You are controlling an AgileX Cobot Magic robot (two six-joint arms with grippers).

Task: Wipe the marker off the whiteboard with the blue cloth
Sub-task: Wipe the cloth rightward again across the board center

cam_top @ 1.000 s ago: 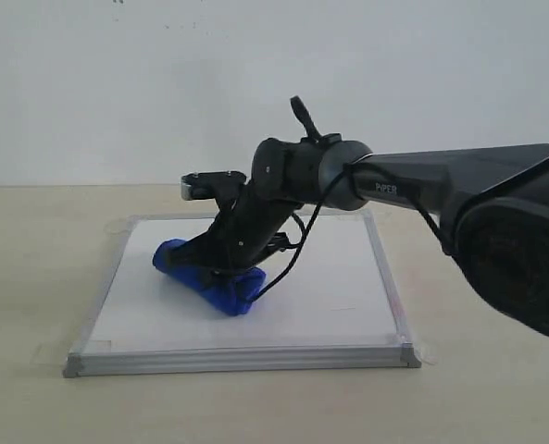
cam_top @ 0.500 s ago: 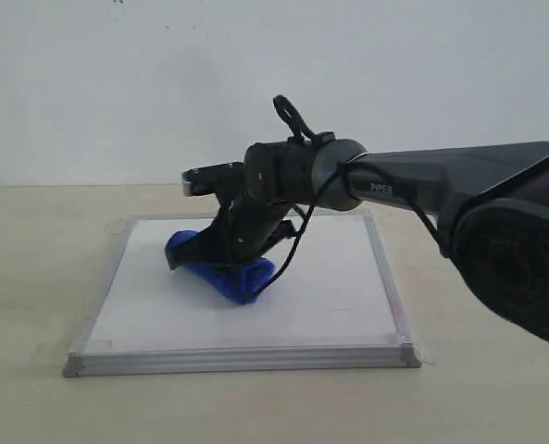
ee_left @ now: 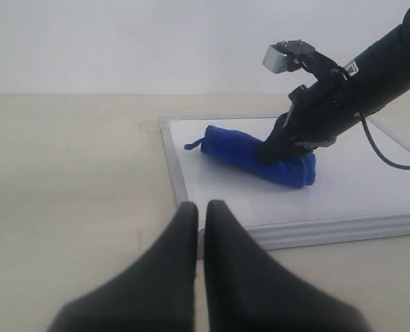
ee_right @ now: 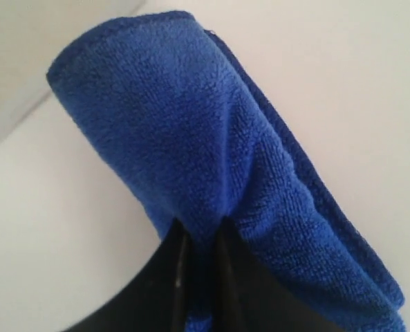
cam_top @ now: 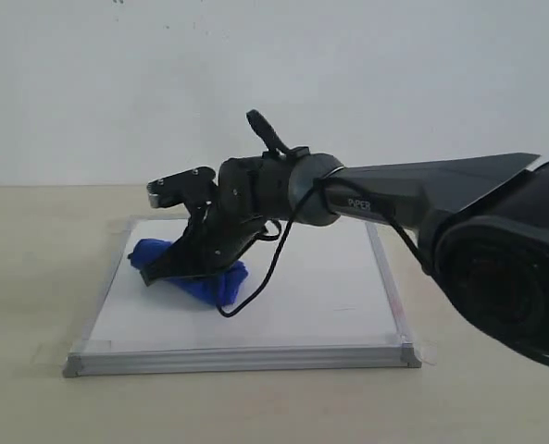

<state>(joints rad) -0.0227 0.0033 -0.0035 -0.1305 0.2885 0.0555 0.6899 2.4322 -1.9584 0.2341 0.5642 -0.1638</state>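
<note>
The whiteboard (cam_top: 320,296) lies flat on the tan table, framed in silver-grey. On its left part rests the rolled blue cloth (cam_top: 200,282), with my right gripper (cam_top: 186,268) shut on it from above. In the right wrist view the cloth (ee_right: 191,138) bulges out from between the black fingertips (ee_right: 180,263). The left wrist view shows the cloth (ee_left: 253,155) on the board (ee_left: 350,194) under the right arm. My left gripper (ee_left: 200,214) hovers shut and empty over the table near the board's corner. No red marker line shows on the board.
The right arm (cam_top: 422,185) stretches in from the right, above the board, with a loose black cable (cam_top: 255,287) hanging beside the cloth. A plain white wall stands behind. Tan tabletop (cam_top: 33,277) surrounds the board.
The right gripper has dragged the cloth to the left across the board, from near the middle toward the left edge. The left gripper's earlier state is not shown.
</note>
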